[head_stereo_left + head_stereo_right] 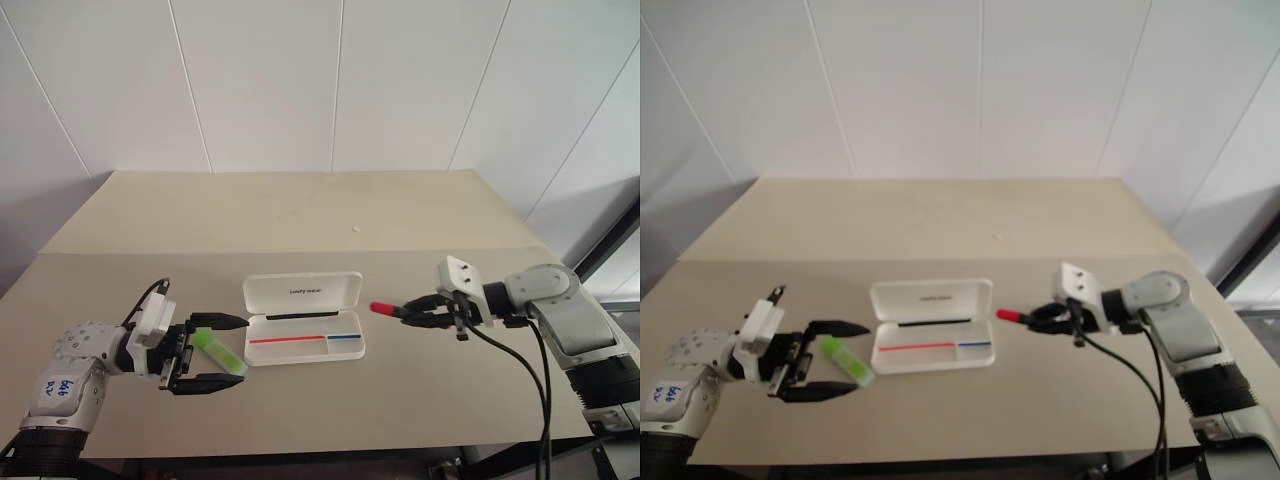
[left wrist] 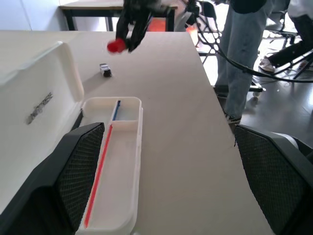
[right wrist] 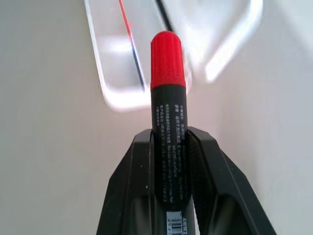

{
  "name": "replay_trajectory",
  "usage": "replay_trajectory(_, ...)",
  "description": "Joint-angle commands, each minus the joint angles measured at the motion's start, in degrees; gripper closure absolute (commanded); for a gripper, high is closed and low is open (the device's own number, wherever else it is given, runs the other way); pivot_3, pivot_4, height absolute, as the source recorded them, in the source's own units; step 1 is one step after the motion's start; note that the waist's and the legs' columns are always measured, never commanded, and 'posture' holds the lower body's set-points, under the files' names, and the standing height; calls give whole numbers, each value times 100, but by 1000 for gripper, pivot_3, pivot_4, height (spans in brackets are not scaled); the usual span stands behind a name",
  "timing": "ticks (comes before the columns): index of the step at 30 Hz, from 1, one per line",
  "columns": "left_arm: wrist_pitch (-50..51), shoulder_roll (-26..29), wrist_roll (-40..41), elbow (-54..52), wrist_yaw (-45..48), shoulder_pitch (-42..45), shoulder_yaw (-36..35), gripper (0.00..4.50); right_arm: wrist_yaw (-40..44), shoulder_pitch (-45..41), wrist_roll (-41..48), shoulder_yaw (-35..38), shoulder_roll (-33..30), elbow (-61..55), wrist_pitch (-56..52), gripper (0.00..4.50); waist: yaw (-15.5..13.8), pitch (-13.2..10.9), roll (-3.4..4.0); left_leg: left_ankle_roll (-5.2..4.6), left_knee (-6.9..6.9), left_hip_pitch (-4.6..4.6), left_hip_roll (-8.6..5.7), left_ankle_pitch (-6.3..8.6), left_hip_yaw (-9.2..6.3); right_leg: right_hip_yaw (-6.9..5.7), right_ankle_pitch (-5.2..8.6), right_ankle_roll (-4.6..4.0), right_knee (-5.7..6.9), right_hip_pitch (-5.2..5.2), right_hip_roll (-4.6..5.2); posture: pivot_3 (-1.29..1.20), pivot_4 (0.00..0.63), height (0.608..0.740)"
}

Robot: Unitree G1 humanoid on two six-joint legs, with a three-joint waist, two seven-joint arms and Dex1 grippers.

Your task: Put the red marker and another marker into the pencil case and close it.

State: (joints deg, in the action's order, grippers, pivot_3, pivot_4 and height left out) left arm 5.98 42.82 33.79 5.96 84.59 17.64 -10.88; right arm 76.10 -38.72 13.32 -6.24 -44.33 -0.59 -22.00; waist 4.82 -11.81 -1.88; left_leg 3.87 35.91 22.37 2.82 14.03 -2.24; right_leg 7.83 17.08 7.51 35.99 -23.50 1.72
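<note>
Red-capped dark slim marker [image 1: 392,309], clamped in your right tool [image 1: 424,309], points cap-first at the open white plastic pencil case [image 1: 304,318] to its left; left tool [image 1: 222,352] gapes wide.

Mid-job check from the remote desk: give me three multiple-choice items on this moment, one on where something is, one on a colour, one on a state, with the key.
1. Where does the chunky light-green translucent highlighter lie?
A. Inside the case
B. On the table between the open left claw's fingers
C. In the right claw

2. What colour is the cap of the slim dark-barrelled marker?
A. Blue
B. Green
C. Red

3. How is the white hard plastic pencil case?
A. Lid up, tray without markers
B. Lid shut
C. Lid up, both markers inside

Key: 1 B, the head views show it on the beige table inside the spread fingers, left of the case. 2 C, the right wrist view shows the red cap ahead of the right claw, shut on the barrel. 3 A, the left wrist view shows the lid raised and the tray holding no marker.
</note>
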Motion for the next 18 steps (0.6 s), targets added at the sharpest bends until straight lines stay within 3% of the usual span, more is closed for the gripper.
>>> replay_trajectory(1,-134,65,38,85,73,95,-138,0,-235,-59,317,-11,97,-859,-523,3151,-6,0,0,2,1,1,0,1,0,0,1,-2,-1,0,0,0,150,740)
replay_trajectory(7,-197,62,47,189,72,178,-154,0,-792,-424,-96,-649,747,-896,-442,3151,-3,0,-1,8,2,4,0,5,1,0,3,-6,-4,-2,0,0,150,740)
replay_trajectory(18,-231,139,230,361,298,-19,-518,0,-1359,-1015,-1161,-1654,1788,323,643,3151,5,0,-2,8,-27,5,2,5,3,-3,-11,21,-2,-16,0,0,150,740)
